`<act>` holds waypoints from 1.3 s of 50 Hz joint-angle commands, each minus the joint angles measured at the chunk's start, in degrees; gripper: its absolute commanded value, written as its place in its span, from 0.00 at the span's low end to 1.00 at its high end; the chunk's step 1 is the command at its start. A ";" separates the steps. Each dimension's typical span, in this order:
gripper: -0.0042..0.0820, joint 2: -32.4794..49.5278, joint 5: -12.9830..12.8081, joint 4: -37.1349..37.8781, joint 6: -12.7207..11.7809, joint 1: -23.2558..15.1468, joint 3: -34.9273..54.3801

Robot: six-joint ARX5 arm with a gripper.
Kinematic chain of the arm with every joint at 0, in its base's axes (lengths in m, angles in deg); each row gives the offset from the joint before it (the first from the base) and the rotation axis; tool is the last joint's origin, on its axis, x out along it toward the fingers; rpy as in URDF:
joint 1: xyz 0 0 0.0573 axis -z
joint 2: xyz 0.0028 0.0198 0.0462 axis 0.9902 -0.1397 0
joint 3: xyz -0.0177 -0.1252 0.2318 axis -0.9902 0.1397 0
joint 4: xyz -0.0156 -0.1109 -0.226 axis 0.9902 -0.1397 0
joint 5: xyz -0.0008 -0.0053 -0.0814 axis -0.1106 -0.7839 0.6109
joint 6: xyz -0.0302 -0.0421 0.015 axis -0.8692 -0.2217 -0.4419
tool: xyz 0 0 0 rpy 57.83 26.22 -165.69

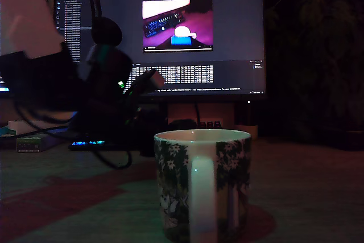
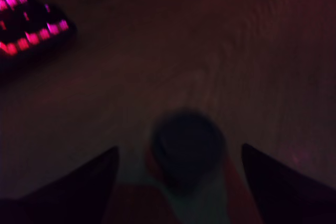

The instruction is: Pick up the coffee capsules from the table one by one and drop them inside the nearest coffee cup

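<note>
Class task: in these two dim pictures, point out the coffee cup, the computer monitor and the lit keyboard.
coffee cup (image 1: pixel 202 189): exterior view, on its white handle.
computer monitor (image 1: pixel 165 44): exterior view, on the lit screen.
lit keyboard (image 2: pixel 31 30): wrist view, on its glowing pink keys.

The cup (image 1: pixel 202 186) stands upright on the tabletop (image 1: pixel 307 186), close to the exterior camera and by the near edge. It is white ceramic with a dark green leaf-and-white-flower print, a pale rim and a plain white handle that faces the exterior camera. Its mouth is open upward; the inside cannot be seen. In the wrist view a dark round capsule (image 2: pixel 188 148) lies blurred on the tabletop (image 2: pixel 220 66), over a reddish patch beside a paler one. The tabletop is pale greyish with large reddish patches, dimly lit.
</note>
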 commanded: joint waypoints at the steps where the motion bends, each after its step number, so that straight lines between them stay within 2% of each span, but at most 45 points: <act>1: 0.83 -1.77 -0.20 -0.22 -0.13 0.59 0.15; 16: 0.83 -1.77 -1.09 -1.88 -0.07 0.59 0.15; 19: 0.79 -1.77 -1.36 -2.10 -0.02 0.57 0.15; 22: 0.73 -1.77 -1.77 -2.80 0.22 0.57 0.15; 23: 0.71 -1.77 -1.77 -2.97 1.33 0.57 0.15; 29: 0.54 -1.77 -1.66 -3.52 2.56 0.59 0.15; 35: 0.35 -1.77 -1.64 -3.45 2.73 0.59 0.15; 38: 0.30 -1.77 -1.60 -3.06 2.73 0.59 0.15; 51: 0.28 -1.75 -1.05 -2.21 2.75 0.59 0.15; 61: 0.28 -0.74 1.62 -4.74 2.71 0.39 0.17; 65: 0.28 0.28 1.81 -6.27 3.13 0.39 0.17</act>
